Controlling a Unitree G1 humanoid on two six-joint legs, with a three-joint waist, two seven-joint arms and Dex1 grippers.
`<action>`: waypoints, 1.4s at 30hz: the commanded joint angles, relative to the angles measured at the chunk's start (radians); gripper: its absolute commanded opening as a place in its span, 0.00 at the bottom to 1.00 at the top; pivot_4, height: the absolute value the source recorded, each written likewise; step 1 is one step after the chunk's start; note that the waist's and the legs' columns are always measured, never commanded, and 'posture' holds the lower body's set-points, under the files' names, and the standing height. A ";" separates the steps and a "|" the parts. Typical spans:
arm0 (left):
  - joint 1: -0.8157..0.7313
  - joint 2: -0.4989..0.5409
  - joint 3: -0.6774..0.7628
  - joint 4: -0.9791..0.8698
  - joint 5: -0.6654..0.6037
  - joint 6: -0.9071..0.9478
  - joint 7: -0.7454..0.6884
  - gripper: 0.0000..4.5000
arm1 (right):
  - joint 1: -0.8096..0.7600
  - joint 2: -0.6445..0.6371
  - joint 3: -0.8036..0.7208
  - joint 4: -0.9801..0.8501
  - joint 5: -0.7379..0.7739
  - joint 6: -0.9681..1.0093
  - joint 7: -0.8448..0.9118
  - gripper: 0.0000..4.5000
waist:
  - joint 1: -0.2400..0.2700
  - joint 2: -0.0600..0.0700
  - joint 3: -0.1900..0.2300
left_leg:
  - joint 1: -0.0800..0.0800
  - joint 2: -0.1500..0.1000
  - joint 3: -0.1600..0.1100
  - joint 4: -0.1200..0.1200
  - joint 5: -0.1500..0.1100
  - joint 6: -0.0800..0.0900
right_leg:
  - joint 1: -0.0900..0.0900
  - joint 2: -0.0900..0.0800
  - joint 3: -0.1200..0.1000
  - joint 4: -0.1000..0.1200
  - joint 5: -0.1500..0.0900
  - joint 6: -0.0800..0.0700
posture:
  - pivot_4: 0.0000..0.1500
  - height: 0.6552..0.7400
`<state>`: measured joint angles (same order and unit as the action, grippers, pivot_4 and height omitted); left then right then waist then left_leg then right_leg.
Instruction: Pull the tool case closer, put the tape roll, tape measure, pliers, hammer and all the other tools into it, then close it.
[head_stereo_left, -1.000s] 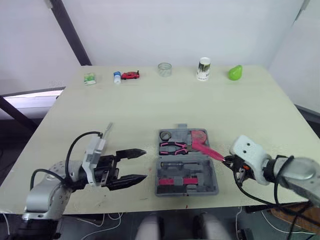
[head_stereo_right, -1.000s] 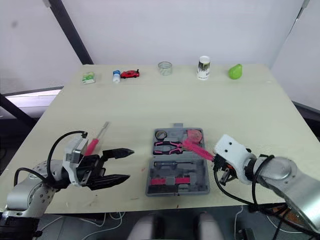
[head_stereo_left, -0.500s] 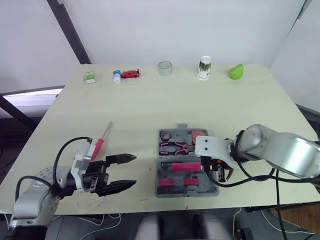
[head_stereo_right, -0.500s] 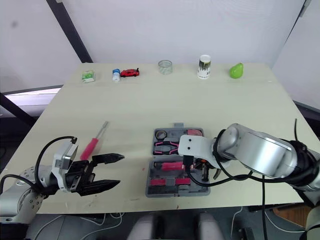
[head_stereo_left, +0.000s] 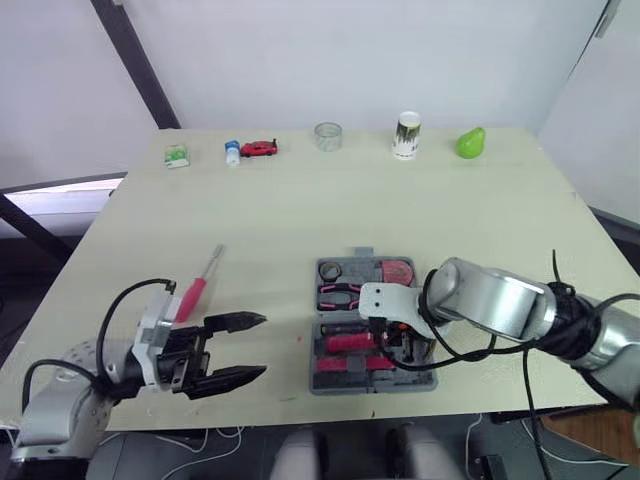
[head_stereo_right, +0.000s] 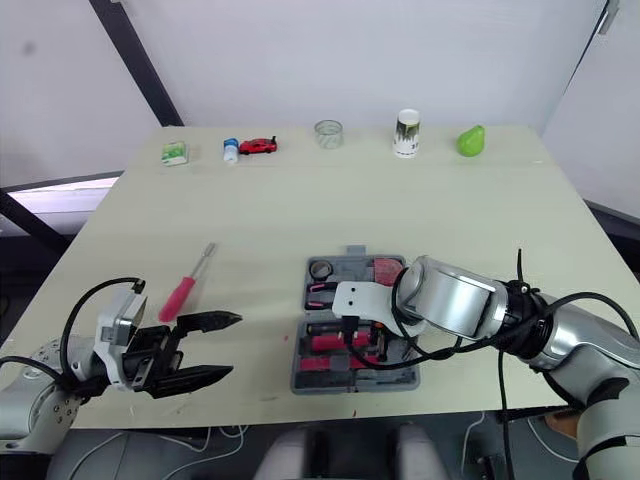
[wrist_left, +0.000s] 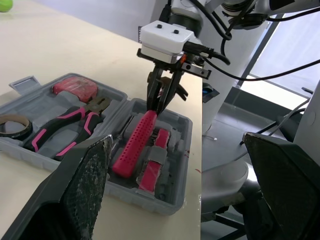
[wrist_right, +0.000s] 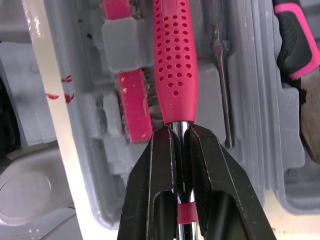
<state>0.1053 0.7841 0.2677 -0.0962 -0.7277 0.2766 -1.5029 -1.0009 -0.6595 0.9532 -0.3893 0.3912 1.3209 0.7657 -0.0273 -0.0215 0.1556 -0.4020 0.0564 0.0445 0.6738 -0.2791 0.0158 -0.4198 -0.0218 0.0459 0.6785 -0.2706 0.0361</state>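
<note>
Near the front left corner of the pale wooden tabletop (head_stereo_left: 300, 210), left gripper (head_stereo_left: 255, 346): black fingers spread wide, holds nothing. Just beyond it, red-handled screwdriver with a thin metal shaft (head_stereo_left: 200, 287): lies flat, long axis toward the back edge and slightly right, nearest the left arm, not yet packed. By the front edge right of centre, open grey plastic tool case (head_stereo_left: 345, 383): holds in its back half a dark tape roll (head_stereo_left: 333, 270), pink-handled pliers (head_stereo_left: 338, 296) and a red tape measure (head_stereo_left: 398, 271); in its front half a flat red piece (head_stereo_left: 335, 364) of unclear kind. Over that front half, hammer with a pink perforated handle (wrist_right: 176, 55): lies lengthwise, parallel to the front edge, handle pointing left from the right gripper (wrist_right: 179, 132). Pinches the bare metal shaft just past the handle; held end raised, far end seemingly down on the case. Probably needs lowering into its recess, then letting go.
</note>
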 joint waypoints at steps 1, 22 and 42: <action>0.002 0.022 0.035 0.011 -0.001 -0.019 -0.028 1.00 | 0.013 -0.004 0.002 0.001 -0.031 -0.026 0.009 0.01 | -0.002 0.000 0.000 | 0.000 0.000 0.000 0.000 0.000 0.000 | 0.000 0.000 0.000 0.000 0.000 0.000 | 1.00 1.00; 0.055 0.053 0.084 -0.022 -0.015 -0.003 -0.026 1.00 | 0.000 0.087 -0.004 0.066 -0.094 -0.102 0.070 0.01 | -0.015 0.000 0.000 | 0.000 0.000 0.000 0.000 0.000 0.000 | 0.000 0.000 0.000 0.000 0.000 0.000 | 1.00 1.00; 0.075 0.054 0.105 -0.040 -0.016 0.003 -0.021 1.00 | 0.039 0.128 -0.038 0.119 -0.158 -0.152 0.100 0.55 | -0.014 0.000 0.000 | 0.000 0.000 0.000 0.000 0.000 0.000 | 0.000 -0.001 -0.001 0.000 0.000 0.000 | 1.00 1.00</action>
<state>0.1763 0.8254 0.3453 -0.1078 -0.7296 0.2784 -1.5183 -0.9644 -0.5325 0.9598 -0.2567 0.2350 1.1734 0.8651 -0.0414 -0.0216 0.1555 -0.4019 0.0567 0.0444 0.6737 -0.2792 0.0158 -0.4197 -0.0229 0.0453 0.6786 -0.2706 0.0361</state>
